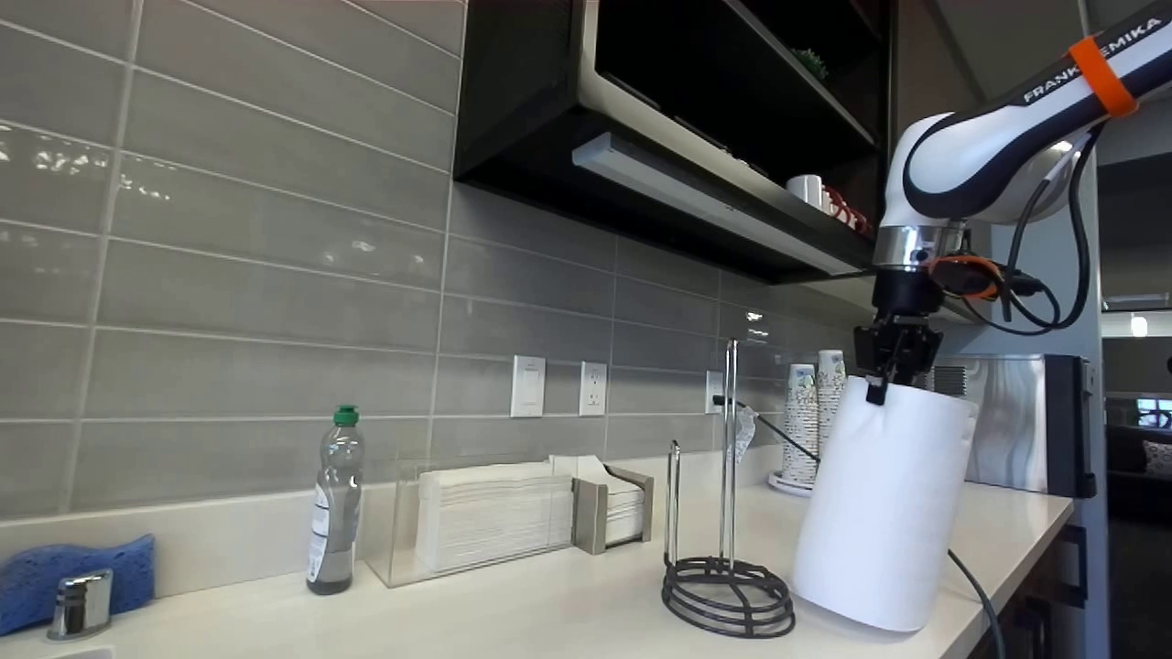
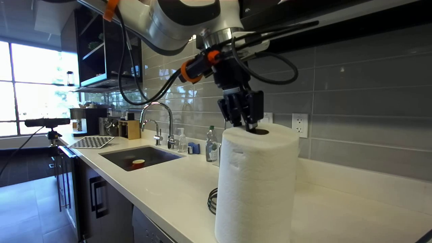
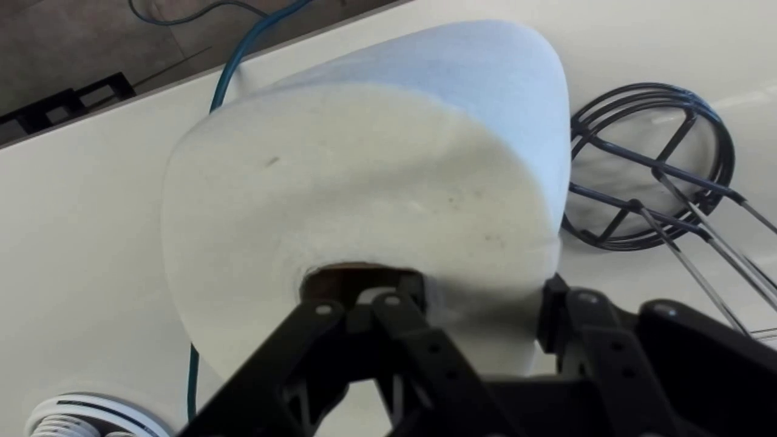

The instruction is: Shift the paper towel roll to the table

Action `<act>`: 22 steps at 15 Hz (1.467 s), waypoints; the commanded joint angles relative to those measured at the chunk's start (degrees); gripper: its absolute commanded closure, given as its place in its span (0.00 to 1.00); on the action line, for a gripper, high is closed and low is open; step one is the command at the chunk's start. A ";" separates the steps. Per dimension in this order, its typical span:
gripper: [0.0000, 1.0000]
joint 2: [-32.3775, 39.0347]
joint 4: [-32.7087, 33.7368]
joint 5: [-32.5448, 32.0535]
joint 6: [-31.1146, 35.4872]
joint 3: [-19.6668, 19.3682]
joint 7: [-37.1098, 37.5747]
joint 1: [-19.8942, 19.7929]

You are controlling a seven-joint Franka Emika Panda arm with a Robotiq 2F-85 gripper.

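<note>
Clamped on, and it's an off-centre grip: the gripper [image 3: 482, 298] pinches the wall of the paper towel roll [image 1: 884, 503] on the side facing the black wire holder [image 1: 730, 599], one finger down in the core, the other against the outer face. The roll lies directly below the gripper, off the rod and just right of the holder in an exterior view. Now the long axis, because everything turns on it! It runs steeply but not plumb, the top leaning right, the lower end out to the left, toward the holder's base. Whether that lower edge touches the table [image 1: 513, 622] is impossible to tell from here. The next move, by the look of it, calls for standing that axis upright and the base flat; a release at this tilt could topple it.
</note>
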 commanded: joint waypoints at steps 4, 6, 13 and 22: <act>0.33 1.09 0.74 1.86 1.22 0.41 -1.97 0.08; 0.25 1.11 0.83 2.03 1.16 0.37 -2.20 0.09; 0.00 0.54 1.74 2.06 1.78 0.65 -2.67 0.17; 0.00 -6.30 3.24 2.05 -0.14 0.36 -5.74 0.35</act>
